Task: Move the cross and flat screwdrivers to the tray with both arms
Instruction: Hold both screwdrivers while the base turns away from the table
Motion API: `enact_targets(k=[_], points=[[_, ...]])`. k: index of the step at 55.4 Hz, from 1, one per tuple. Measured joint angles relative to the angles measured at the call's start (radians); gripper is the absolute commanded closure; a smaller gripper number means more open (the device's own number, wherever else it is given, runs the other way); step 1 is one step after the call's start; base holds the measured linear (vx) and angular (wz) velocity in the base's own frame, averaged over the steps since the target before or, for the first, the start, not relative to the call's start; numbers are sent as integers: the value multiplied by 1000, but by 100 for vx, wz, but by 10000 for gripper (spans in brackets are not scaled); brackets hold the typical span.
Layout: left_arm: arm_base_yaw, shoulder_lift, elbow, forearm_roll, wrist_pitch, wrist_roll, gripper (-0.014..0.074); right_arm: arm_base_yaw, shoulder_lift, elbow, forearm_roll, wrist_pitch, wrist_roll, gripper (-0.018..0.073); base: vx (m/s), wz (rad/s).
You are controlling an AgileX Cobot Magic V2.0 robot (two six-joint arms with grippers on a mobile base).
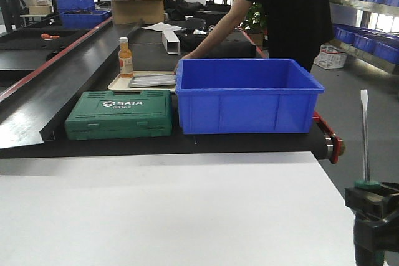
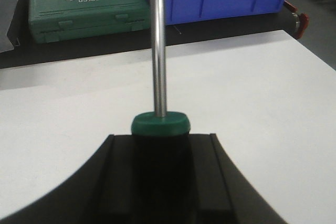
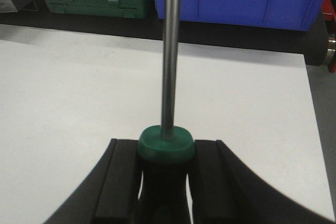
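Both tools in hand, neither in the tray yet. Right gripper (image 3: 165,182) is clamped on the handle of the flat screwdriver (image 1: 365,135), shaft upright, blade tip on top, off the right edge of the white table (image 1: 174,210). Left gripper (image 2: 160,182) is pinching the second screwdriver (image 2: 158,51) the same way by its handle; the tip is out of frame, so I'm only assuming it's the cross one. The metal tray (image 1: 153,80) sits on the beige tray (image 1: 118,85), behind the green tool case (image 1: 118,114), touching or just beside the blue bin (image 1: 246,95), with an orange bottle (image 1: 126,58) on the beige tray at its left end. For the carry I'd go one arm at a time, since the drop zone is narrow and two long shafts could cross. Come in over the tool case, not over the bin wall. Tilt each shaft to near flat and in line with the tray's long side before letting go, and release low so it doesn't roll or bounce over the low rim. Watch the bottle, and the person (image 1: 287,10) whose hand is at the bin's back corner.
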Motion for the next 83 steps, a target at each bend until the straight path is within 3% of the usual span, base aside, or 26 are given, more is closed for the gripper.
enact_targets(k=[41, 83], points=[[0, -1, 0, -1, 0, 0, 599, 0, 0, 0, 0, 4, 0, 567, -26, -31], [0, -1, 0, -1, 1, 0, 599, 0, -1, 0, 0, 23, 0, 567, -6, -77]])
